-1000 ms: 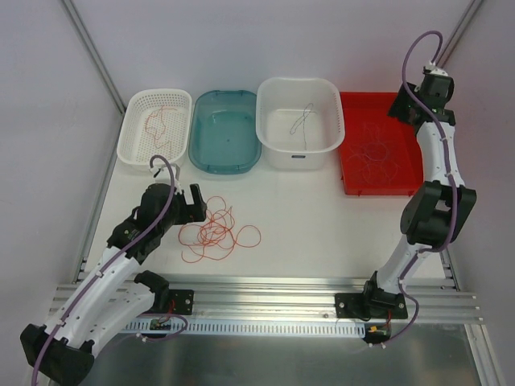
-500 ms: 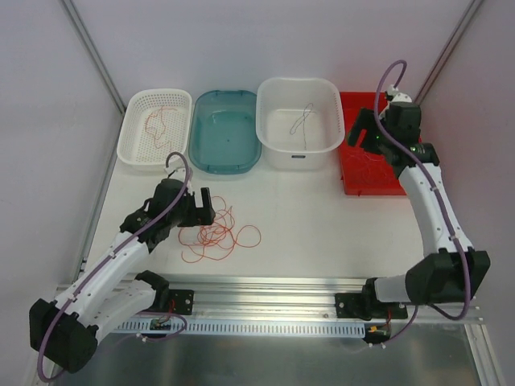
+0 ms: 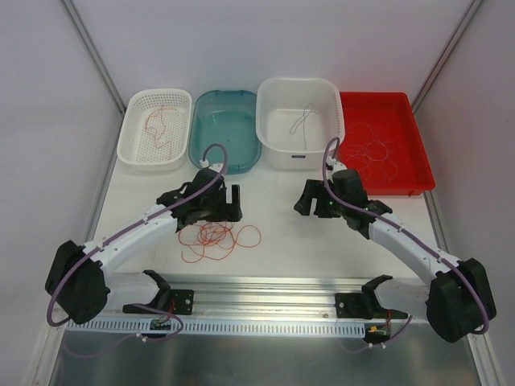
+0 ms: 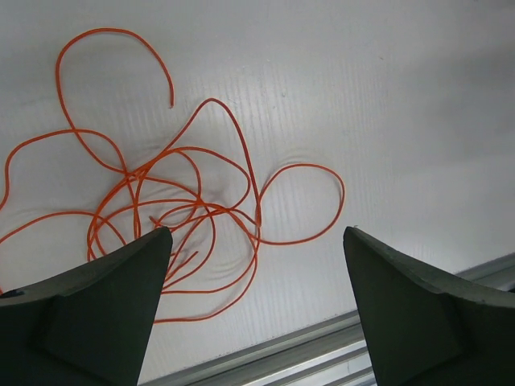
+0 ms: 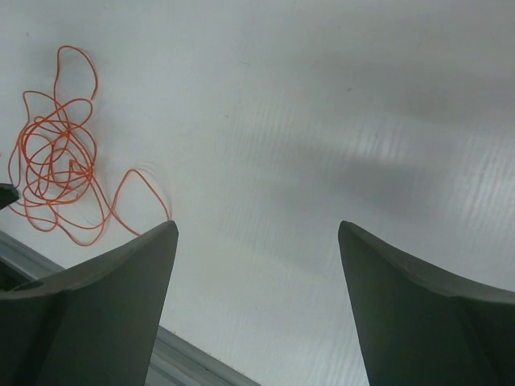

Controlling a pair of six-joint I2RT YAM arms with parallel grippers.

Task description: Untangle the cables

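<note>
Pre-grasp over the orange tangle, nothing gripped yet.
With left end effector (image 3: 233, 205) wide open just above the cables (image 3: 216, 240) on the surface (image 3: 322, 241), right end effector (image 3: 306, 201) open, empty, alongside: probably next, pinch one outer loop and draw clear.

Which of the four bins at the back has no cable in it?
The teal bin, second from left. The white basket holds a red cable, the white tub a grey cable, the red tray thin loops.
</note>
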